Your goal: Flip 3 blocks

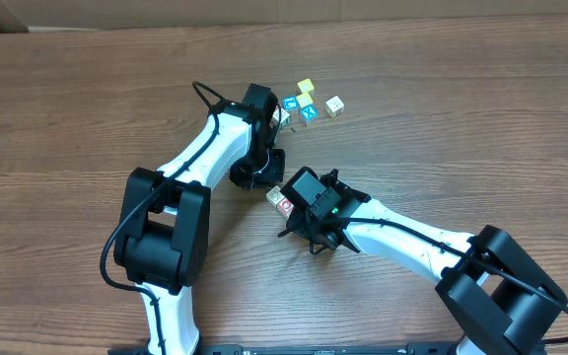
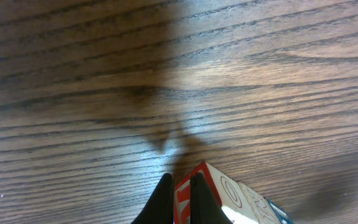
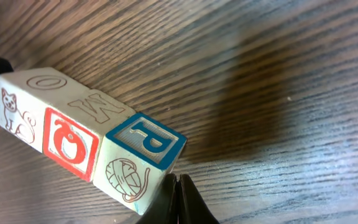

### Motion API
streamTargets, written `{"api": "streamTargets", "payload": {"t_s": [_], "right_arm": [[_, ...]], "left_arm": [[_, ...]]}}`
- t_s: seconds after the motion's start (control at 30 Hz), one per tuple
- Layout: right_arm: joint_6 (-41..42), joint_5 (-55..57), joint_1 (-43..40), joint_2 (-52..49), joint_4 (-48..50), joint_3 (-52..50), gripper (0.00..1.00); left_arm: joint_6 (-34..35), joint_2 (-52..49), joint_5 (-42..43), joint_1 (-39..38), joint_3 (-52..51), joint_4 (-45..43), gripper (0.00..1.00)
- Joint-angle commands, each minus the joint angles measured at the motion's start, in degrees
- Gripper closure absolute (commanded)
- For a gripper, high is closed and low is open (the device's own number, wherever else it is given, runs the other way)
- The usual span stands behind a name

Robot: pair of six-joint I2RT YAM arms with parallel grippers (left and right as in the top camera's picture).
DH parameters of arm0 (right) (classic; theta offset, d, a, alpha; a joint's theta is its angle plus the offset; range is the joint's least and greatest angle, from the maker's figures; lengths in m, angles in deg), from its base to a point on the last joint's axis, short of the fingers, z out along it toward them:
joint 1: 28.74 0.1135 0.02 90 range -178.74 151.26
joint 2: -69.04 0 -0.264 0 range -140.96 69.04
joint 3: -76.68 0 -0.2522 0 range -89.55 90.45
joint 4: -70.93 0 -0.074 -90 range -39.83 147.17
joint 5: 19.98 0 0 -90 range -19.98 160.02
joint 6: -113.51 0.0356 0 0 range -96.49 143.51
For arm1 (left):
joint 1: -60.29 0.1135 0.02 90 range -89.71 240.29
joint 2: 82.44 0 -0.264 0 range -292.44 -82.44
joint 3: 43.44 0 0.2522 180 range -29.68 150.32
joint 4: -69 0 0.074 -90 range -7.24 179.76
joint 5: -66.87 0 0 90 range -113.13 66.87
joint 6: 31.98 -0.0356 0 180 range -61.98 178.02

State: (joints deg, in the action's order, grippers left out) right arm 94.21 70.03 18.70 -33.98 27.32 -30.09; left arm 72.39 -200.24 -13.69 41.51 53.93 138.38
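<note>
Here, the wooden table (image 1: 77, 89) holds the left arm (image 1: 200, 148) and the right arm (image 1: 402, 237), which meet near its middle over the row of three blocks (image 1: 281, 202). A loose cluster of other cubes (image 1: 307, 104) sits well apart, farther up the table.

From overhead, the row's long axis runs diagonally, from upper left to lower right. The three cubes stand face to face, touching, in one straight bar. In the right wrist view the same bar slants from upper left down to lower right.

At its upper-left end is the cat block (image 3: 14, 106), cream, with a reddish cat outline on top and an O on its side. Next comes the red-ring block (image 3: 70, 140), which has a red ring in a red frame on white at the top and an M on the side. At the lower-right end is the P block (image 3: 143, 144), with a blue-framed P on its side and a tan ball of yarn on its cream top.

The right gripper (image 3: 178, 200) has its fingers pressed together and holds nothing. Its tips sit just beside the P block's lower corner; whether they touch is unclear.

The left gripper (image 2: 180, 196) is also closed and empty, its tips right against the red-edged end of the row, which leads away to the lower right.
</note>
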Motion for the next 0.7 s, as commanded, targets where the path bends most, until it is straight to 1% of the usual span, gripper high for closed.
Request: {"api": "streamTargets", "payload": {"t_s": [0.0, 0.37, 0.67], "right_arm": [[6.12, 0.74, 0.13, 0.79, 0.17, -0.26, 0.96], [17.90, -1.22, 0.13, 0.79, 0.37, -0.26, 0.96], [21.00, -3.26, 0.52, 0.79, 2.62, -0.26, 0.96]], "left_arm": [[-1.14, -0.07, 0.96, -0.42, -0.48, -0.22, 0.96], [-2.19, -0.07, 1.14, -0.42, -0.48, -0.83, 0.96], [-2.16, -0.07, 1.38, -0.44, -0.48, -1.53, 0.96]]}}
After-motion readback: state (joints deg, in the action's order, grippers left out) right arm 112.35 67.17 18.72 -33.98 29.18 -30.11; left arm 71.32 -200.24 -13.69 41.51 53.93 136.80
